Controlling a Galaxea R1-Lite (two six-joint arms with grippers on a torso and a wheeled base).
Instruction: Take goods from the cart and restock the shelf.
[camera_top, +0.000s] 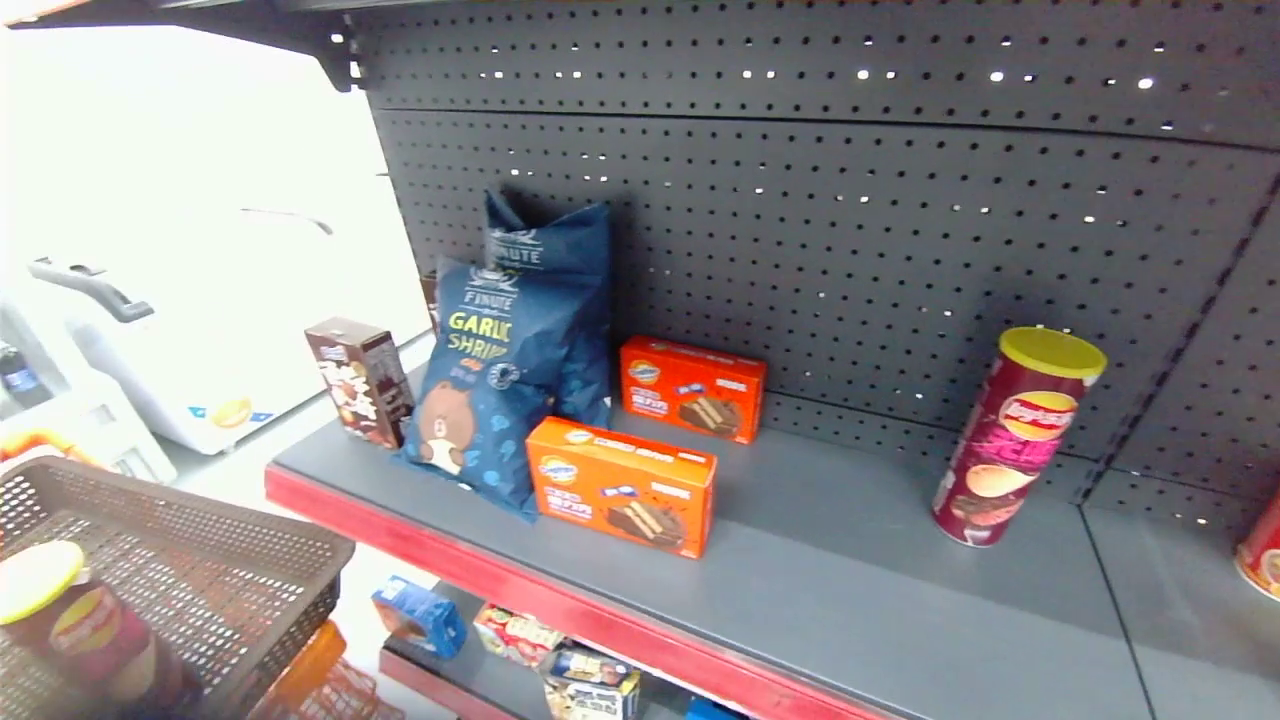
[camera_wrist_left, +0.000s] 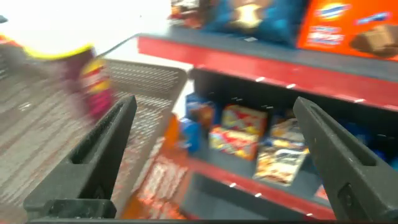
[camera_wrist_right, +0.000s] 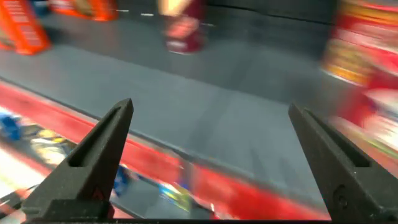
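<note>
A grey shelf (camera_top: 850, 580) with a red front edge holds two blue snack bags (camera_top: 500, 390), two orange boxes (camera_top: 625, 485), a brown carton (camera_top: 362, 382) and a maroon chip can with a yellow lid (camera_top: 1015, 435). A brown mesh cart basket (camera_top: 190, 570) at the lower left holds another yellow-lidded chip can (camera_top: 85, 625), also seen as the can (camera_wrist_left: 87, 78) in the left wrist view. My left gripper (camera_wrist_left: 217, 162) is open, off to the side of that can in the basket (camera_wrist_left: 37, 137). My right gripper (camera_wrist_right: 217, 162) is open before the shelf board (camera_wrist_right: 205, 118), facing the far can (camera_wrist_right: 183, 28).
The lower shelf (camera_top: 470, 670) carries small boxes and packets (camera_wrist_left: 245, 134). More red goods (camera_wrist_right: 367, 62) stand at the shelf's right end, with one can edge (camera_top: 1262, 555) showing. A perforated black back panel (camera_top: 850, 200) closes the rear. A white machine (camera_top: 200, 330) stands left.
</note>
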